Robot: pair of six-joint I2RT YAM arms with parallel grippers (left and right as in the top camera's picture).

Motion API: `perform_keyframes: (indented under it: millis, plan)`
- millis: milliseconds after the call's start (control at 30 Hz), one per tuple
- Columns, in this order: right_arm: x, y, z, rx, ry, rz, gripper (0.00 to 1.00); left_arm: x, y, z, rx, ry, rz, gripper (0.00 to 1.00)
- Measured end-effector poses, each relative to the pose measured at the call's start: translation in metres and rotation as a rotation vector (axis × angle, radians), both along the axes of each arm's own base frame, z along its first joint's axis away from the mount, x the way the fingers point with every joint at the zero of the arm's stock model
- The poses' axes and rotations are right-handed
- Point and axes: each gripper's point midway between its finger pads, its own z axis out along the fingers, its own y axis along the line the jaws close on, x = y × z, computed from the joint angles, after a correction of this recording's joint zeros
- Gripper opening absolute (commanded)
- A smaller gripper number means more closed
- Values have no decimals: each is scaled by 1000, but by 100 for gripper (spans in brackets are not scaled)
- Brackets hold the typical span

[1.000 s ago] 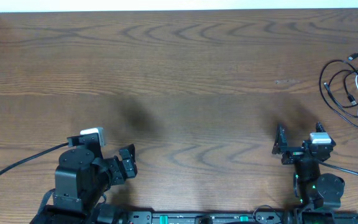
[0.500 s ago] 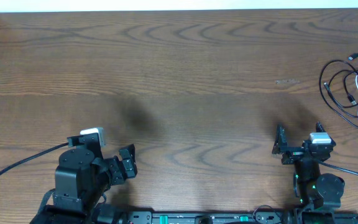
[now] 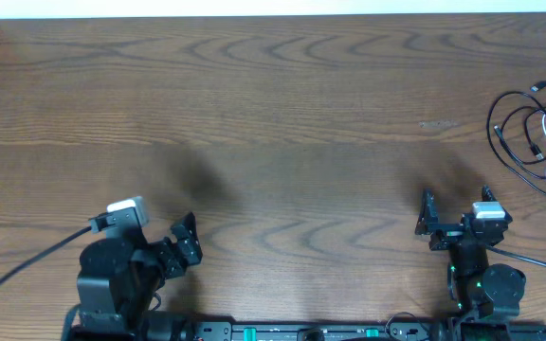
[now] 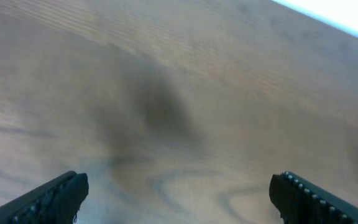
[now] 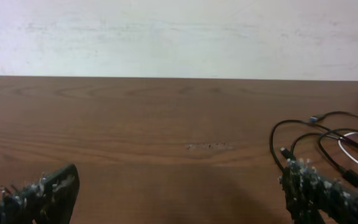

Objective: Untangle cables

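The wooden table (image 3: 301, 114) filled nearly the whole overhead view, its far edge running along the top of the frame against a white wall (image 5: 179, 37) and its left edge showing in the upper left corner. The broad middle of the tabletop lay as bare wood between the 2 arms.

The left gripper (image 3: 186, 242) sat at the lower left, angled toward the right, its 2 fingers spread wide with only wood between them. The right gripper (image 3: 456, 199) sat at the lower right, pointing toward the top of the frame, its fingers likewise spread wide and holding nothing.

The cables (image 3: 536, 147), thin black and white cords in overlapping loops with small plug ends, lay at the right edge of the overhead frame, partly cut off by it, up and right of the right gripper and apart from it.
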Motion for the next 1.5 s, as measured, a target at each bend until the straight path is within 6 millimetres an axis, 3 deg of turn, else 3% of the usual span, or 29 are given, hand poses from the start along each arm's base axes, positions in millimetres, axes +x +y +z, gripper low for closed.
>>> perform_keyframes:
  millis: [467, 933, 1367, 1500]
  plan:
    - [0, 0, 0, -2, 1, 1, 99, 30, 7, -17, 7, -360, 29, 98]
    - [0, 0, 0, -2, 0, 1, 99, 59, 6, -7, 133, -683, -19, 98]
    - [0, 0, 0, -2, 0, 1, 99, 65, -3, -24, 352, -734, -139, 98]
    - [0, 0, 0, -2, 0, 1, 99, 64, -11, -50, 381, -644, -218, 98]
